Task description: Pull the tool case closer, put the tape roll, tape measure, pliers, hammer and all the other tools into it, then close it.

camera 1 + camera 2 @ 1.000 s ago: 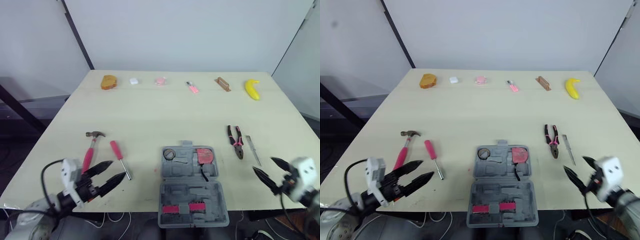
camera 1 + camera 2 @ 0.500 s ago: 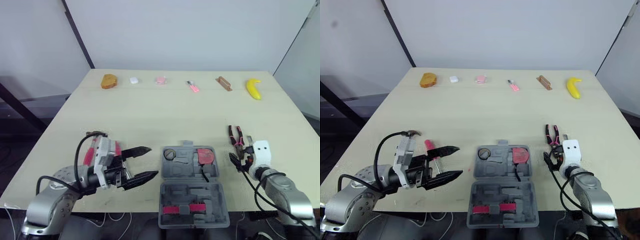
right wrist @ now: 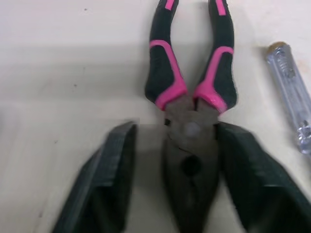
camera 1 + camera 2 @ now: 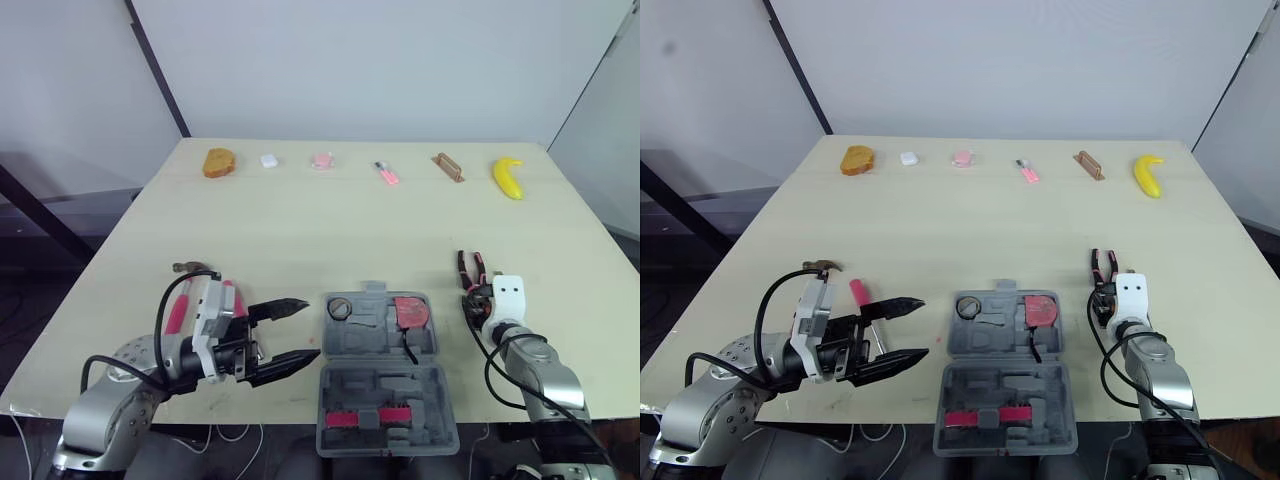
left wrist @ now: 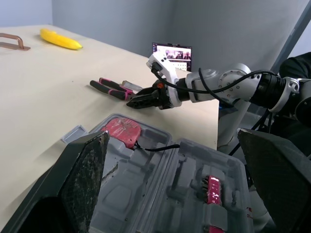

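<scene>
right gripper point(image 3: 176, 130), jaws wide, straddles the pliers point(image 3: 189, 119) head; closing on that tapered steel could let them slip or twist. left gripper point(image 4: 308, 328) jaws also wide.

Bright, even light falls from above, and the pale tabletop point(image 4: 330, 230) is lit alike edge to edge. Shadows are faint and soft, lying close under the case point(image 4: 382, 365) beside the left end effector point(image 4: 312, 328). At the right end effector point(image 3: 176, 127) the spread fingers point(image 3: 104, 179) blur near the lens. The pliers point(image 3: 191, 111) between them sharpen toward the handles. The left one's fingers point(image 5: 82, 179) loom dark and soft-edged.
</scene>
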You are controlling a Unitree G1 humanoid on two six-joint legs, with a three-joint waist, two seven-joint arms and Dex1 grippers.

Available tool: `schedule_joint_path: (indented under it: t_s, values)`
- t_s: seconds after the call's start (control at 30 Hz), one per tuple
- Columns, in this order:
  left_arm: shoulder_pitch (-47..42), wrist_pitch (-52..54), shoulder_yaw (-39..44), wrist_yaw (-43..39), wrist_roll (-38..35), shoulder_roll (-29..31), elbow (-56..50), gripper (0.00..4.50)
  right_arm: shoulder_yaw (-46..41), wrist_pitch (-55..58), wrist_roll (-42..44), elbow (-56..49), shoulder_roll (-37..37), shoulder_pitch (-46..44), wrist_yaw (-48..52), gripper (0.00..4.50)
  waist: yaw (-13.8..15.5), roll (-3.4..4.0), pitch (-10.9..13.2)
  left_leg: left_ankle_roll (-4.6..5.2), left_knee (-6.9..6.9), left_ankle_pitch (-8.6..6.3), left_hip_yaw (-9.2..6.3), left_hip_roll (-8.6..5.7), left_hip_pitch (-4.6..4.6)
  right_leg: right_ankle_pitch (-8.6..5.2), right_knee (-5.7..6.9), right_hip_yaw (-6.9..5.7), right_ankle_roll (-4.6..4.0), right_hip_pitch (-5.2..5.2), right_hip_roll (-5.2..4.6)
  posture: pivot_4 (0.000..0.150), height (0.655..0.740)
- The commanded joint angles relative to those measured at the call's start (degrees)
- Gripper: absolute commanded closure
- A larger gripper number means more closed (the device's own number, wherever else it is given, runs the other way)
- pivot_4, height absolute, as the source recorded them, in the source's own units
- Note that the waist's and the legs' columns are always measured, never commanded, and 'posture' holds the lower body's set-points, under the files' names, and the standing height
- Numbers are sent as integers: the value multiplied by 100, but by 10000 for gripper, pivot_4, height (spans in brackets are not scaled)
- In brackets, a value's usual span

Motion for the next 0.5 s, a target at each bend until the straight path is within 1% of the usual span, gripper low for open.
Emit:
schedule_joint_path:
  t_s: [0.03,0.17,0.3,0.37,0.5]
  values:
    - [73,-117,83,12,-44,-21,-228,0,-85,-164,-31,47,-52,-27,51,35187,-3,0,0,0,0,0,1,0,1,0,0,0,0,0,0,1500,7400]
    - [28,-206,56,-54,-16,-91,-69,0,-100,-259,-54,79,-132,-11,151,35364,1,0,0,0,0,0,0,0,1,-1,1,0,-2,0,0,1500,7400]
    - [-49,-332,68,-118,-34,-194,137,0,-165,-382,129,-187,-299,53,566,35365,7,3,2,0,0,0,1,-1,1,0,1,1,-1,0,0,1500,7400]
    - [-77,-352,100,-89,-94,-277,203,0,-148,-398,198,-445,-505,105,862,35365,9,9,6,0,0,0,1,-1,0,1,0,1,1,0,0,1500,7400]
    - [-25,-363,235,3,-233,-448,241,0,-126,-239,451,-1187,-1177,249,1696,35365,7,30,26,1,0,0,4,-2,-2,4,-1,4,9,-1,-2,1500,7400]
